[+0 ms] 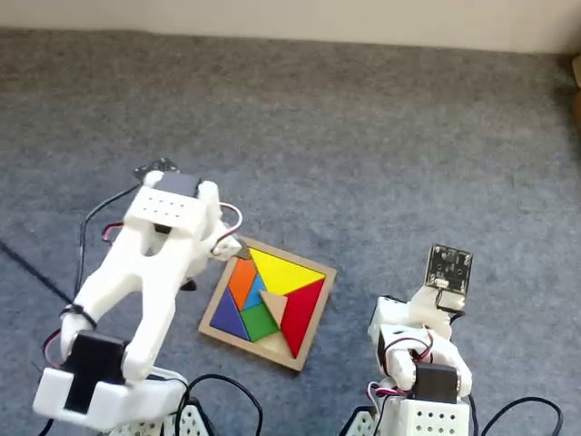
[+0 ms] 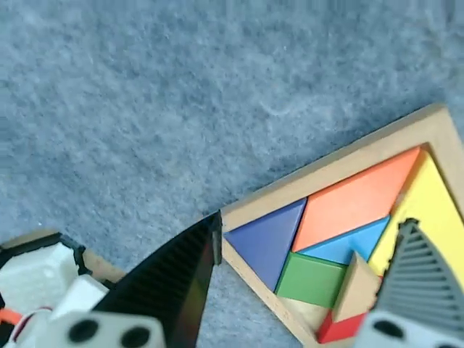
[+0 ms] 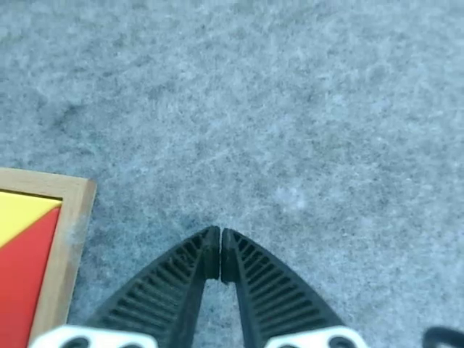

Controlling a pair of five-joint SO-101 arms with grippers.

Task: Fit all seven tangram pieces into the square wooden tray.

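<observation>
Spreading grey, perhaps felt, the table point(image 1: 363, 136) bears the tray point(image 1: 295, 256); left hand point(image 2: 312, 220) apart, right hand point(image 3: 220, 230) together.

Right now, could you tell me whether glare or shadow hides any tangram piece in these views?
High view: even light, no glare on the tray. Left wrist view: no glare either; a dark finger of the left hand overlaps the yellow piece. Right wrist view: flat light on the carpet around the shut right hand, no hard shadows.

Tray point(image 1: 320, 318) laid on the table point(image 1: 363, 136)
Tangram pieces point(image 1: 272, 300) are seated in it; the left gripper point(image 2: 312, 220) is held over its left edge, the right gripper point(image 3: 220, 232) well apart rightward.
</observation>
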